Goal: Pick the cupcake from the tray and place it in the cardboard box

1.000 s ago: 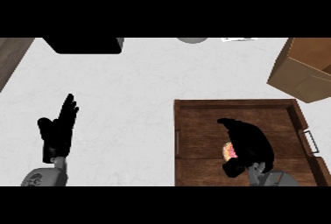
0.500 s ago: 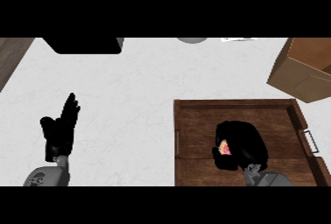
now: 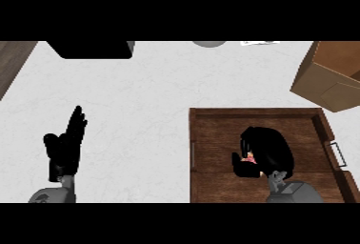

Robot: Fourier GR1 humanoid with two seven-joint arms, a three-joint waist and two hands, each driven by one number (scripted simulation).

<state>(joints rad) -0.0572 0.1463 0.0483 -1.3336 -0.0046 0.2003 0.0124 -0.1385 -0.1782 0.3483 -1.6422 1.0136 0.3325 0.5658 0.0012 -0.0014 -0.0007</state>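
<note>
Right black hand: over the middle of the dark brown wooden tray, fingers and thumb curled round the pink-frosted cupcake; only a sliver of pink visible between thumb and fingers, rest hidden. Grasping, cupcake inside the tray's bounds; lifted or resting, cannot tell. Compared with half a second ago: closed further, thumb drawn nearer the fingers, less pink on show; shifted a little toward the tray's left rim since a second ago. Grey forearm entering from the lower edge, just below the hand.

Left black hand: at lower left, released, fingers straight and pointing up the view, thumb out to the side, resting over the white marbled surface, well apart from the tray. Unchanged from both earlier pictures.

Tray: at lower right on the surface, raised rim all round, pale metal handle on its right side. Same place as before.

Tan cardboard box: upper right, open, tilted in the view, partly cut by the right edge, beyond the tray's far right corner and apart from it. Unmoved.

Black rectangular object: top left, at the far edge of the surface. Grey round object: top centre, mostly cut off. Brown wooden strip: along the upper left edge, beside the surface.
</note>
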